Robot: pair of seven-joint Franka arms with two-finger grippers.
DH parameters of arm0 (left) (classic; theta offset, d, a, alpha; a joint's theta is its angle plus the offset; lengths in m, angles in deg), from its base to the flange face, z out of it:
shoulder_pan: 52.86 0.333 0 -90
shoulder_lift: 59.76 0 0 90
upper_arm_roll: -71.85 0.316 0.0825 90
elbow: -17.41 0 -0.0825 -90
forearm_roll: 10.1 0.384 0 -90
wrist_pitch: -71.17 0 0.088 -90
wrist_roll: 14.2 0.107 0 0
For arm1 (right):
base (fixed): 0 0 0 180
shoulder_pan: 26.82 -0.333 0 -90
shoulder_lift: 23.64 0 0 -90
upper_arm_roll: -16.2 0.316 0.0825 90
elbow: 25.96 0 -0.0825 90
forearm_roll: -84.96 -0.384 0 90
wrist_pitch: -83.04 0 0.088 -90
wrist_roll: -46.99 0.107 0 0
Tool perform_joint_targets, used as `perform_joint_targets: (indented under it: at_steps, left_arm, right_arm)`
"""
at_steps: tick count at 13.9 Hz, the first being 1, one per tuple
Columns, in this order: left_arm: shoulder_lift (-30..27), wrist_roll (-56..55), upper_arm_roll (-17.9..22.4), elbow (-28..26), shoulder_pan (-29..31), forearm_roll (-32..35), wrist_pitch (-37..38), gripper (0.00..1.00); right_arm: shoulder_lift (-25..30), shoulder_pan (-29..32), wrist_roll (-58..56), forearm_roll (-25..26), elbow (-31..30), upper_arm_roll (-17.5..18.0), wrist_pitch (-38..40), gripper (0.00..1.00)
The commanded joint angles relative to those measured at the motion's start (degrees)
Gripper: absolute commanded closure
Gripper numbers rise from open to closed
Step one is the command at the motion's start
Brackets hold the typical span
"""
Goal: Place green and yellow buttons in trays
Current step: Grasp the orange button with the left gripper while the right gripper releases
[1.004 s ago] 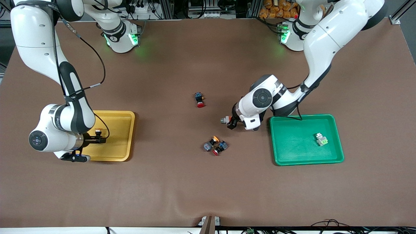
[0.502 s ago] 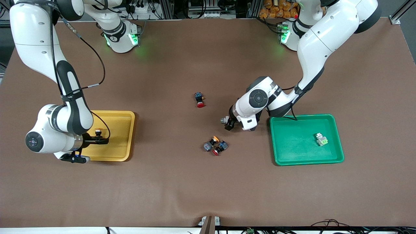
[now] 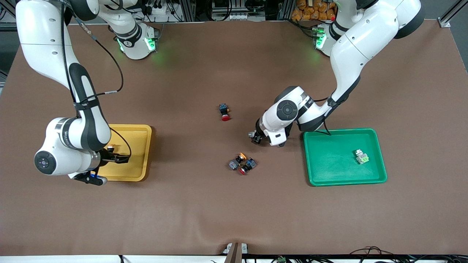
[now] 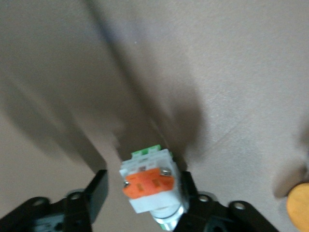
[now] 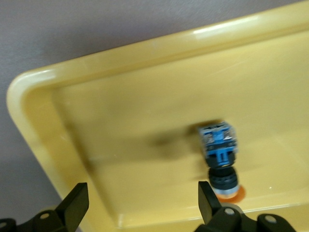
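My left gripper [image 3: 256,138] is low over the table, beside the green tray [image 3: 329,164]. Its fingers straddle the silver-white, orange-blocked button [image 3: 251,134]. In the left wrist view that button [image 4: 149,186] touches one finger, and a gap shows at the other finger [image 4: 96,191]. My right gripper [image 3: 122,159] is open and empty over the yellow tray [image 3: 140,146]. A yellow-capped button [image 3: 109,148] lies in that tray, apart from the fingers, and also shows in the right wrist view [image 5: 219,154]. The green-blocked button [image 3: 361,156] lies in the green tray. A second yellow-capped button [image 3: 239,157] lies mid-table.
A red-capped switch [image 3: 246,166] touches the second yellow-capped button, a little nearer the front camera than the left gripper. Another red-capped switch [image 3: 224,112] lies alone farther from the front camera. The yellow tray's rim [image 5: 29,121] runs close under the right gripper.
The left gripper has shifted over the orange-blocked button, which stayed in place on the table. The right gripper has drawn back from the yellow-capped button in the yellow tray.
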Motion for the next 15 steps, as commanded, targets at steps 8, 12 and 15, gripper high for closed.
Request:
perform_joint_targets:
  at_steps: [8, 12, 15]
  left_arm:
    - [-7.6, 3.5, -4.6, 4.5, 8.4, -0.5, 14.5, 1.00]
    - [-8.1, 15.9, -11.8, 4.0, 21.7, -0.6, 19.6, 1.00]
    - [-8.2, 23.7, -12.0, 4.1, 25.0, -0.3, 23.3, 1.00]
  right_arm:
    - [0.7, -8.2, 23.5, -5.3, 0.0, 2.9, 0.9, 0.00]
    - [0.5, -9.6, 44.8, -5.2, 2.0, 11.3, -4.7, 0.00]
    - [-0.7, -16.1, 56.2, -5.1, 2.3, 12.0, -14.7, 0.00]
